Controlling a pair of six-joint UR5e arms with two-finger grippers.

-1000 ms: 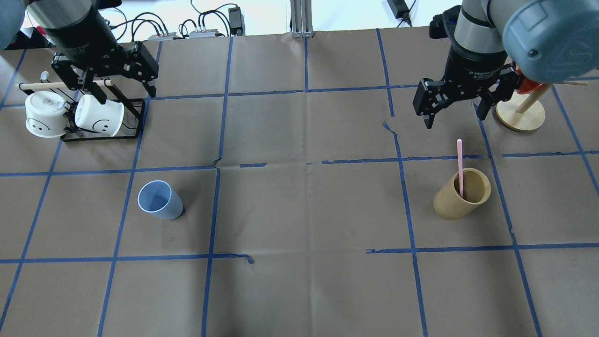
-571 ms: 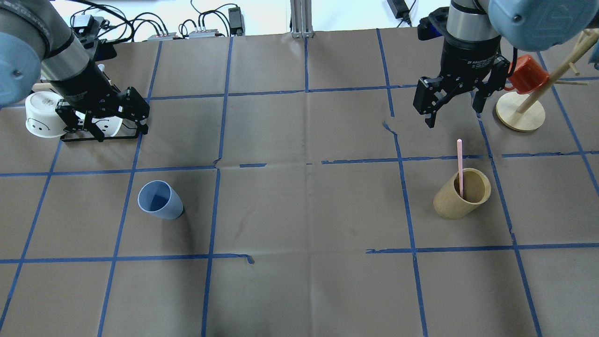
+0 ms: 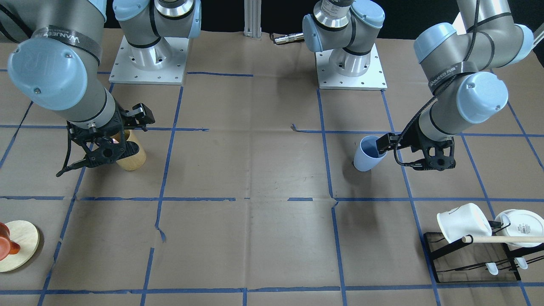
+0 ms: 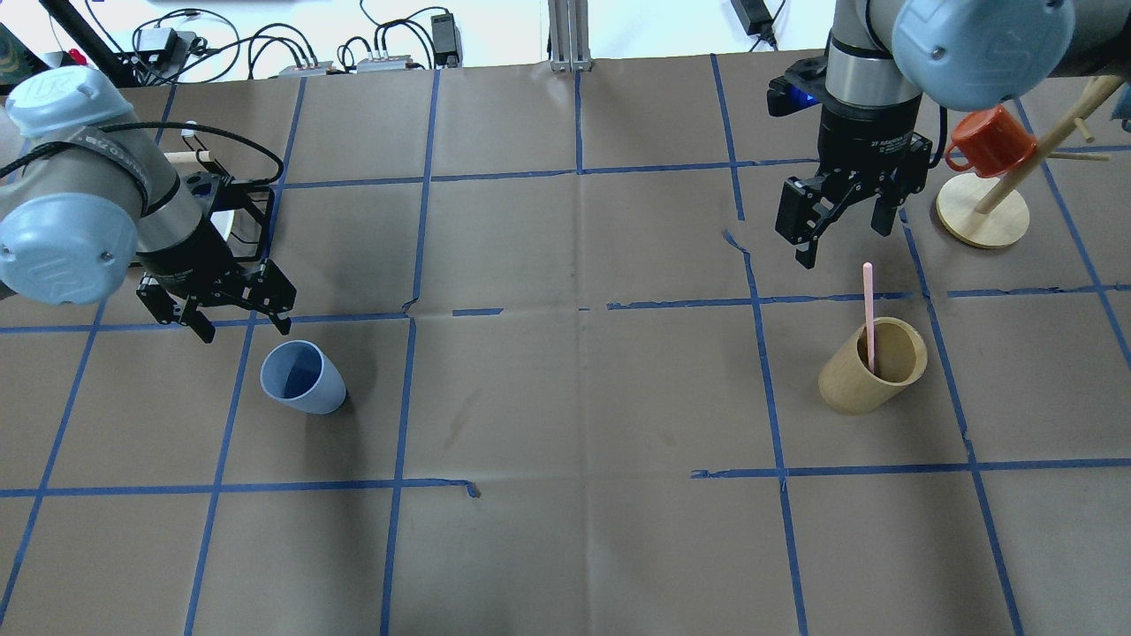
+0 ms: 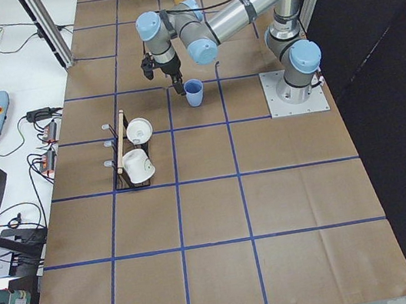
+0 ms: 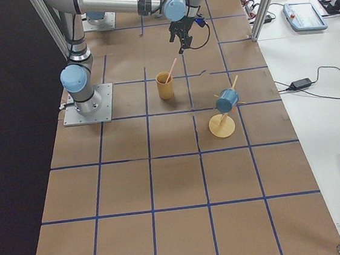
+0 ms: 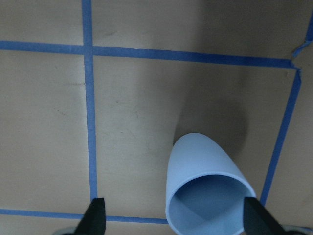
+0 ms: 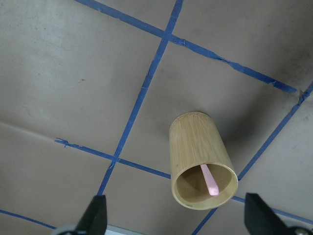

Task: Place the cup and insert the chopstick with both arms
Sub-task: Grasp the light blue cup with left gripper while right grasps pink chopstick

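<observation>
The light-blue cup [image 4: 302, 378] stands upright on the table's left half; it also shows in the left wrist view [image 7: 208, 191]. My left gripper [image 4: 245, 329] is open and empty, just behind and to the left of the cup, not touching it. The pale-pink chopstick [image 4: 869, 305] stands tilted in a tan wooden cup [image 4: 870, 367] on the right half; the chopstick also shows in the right wrist view [image 8: 209, 180]. My right gripper [image 4: 844, 243] is open and empty, hovering behind the chopstick's top end.
A black wire rack [image 3: 471, 255] with two white mugs and a wooden rod stands at the far left. A wooden mug tree [image 4: 982, 212] with a red mug [image 4: 994, 141] stands at the far right. Cables lie beyond the table's far edge.
My left arm has moved from above the mug rack towards the near side, to just behind the blue cup. My right gripper has turned and shifted slightly. Both stay open.
</observation>
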